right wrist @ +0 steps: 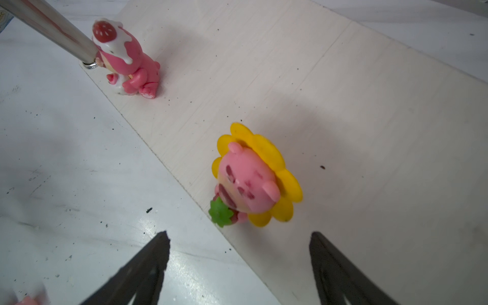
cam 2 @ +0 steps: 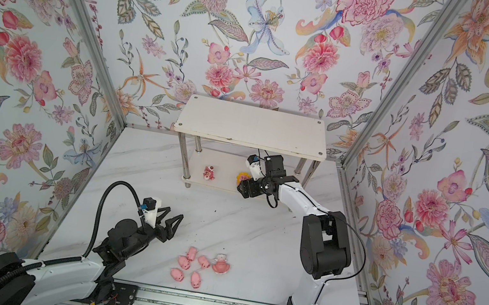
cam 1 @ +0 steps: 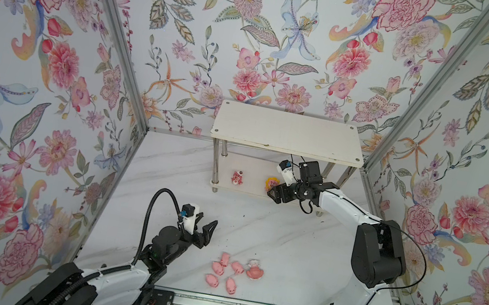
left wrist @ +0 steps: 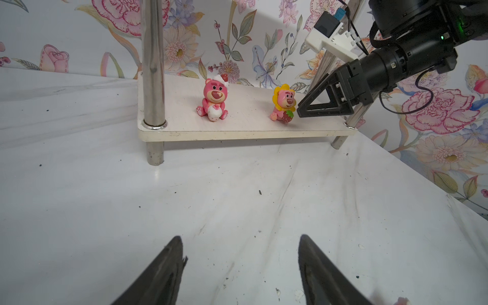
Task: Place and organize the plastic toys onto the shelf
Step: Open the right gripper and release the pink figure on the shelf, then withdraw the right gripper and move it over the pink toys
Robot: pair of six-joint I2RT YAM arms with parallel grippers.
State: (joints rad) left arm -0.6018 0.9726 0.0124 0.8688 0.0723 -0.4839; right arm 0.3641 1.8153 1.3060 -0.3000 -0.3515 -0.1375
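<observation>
Floral-walled table (cam 1: pixel 272 238): shelf (cam 1: pixel 287 130) far. Bear (cam 1: pixel 236 177), sunflower toy (cam 1: pixel 271 183) upright on lower tier, spaced, likely leaving room for more toys. Right gripper (right wrist: pixel 239 236) apart, empty, just beside sunflower toy. Left gripper (left wrist: pixel 240 237) apart, empty, near pigs (cam 1: pixel 218 268) on near table.

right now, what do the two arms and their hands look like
Both arms have white shells with black joints. The left arm carries a ribbed black hose, while the right arm has thin black cables. The left hand and right hand each have black, triangular, open-frame fingers. Behind each sits a white camera mount with a small black module and a blue tag.
</observation>
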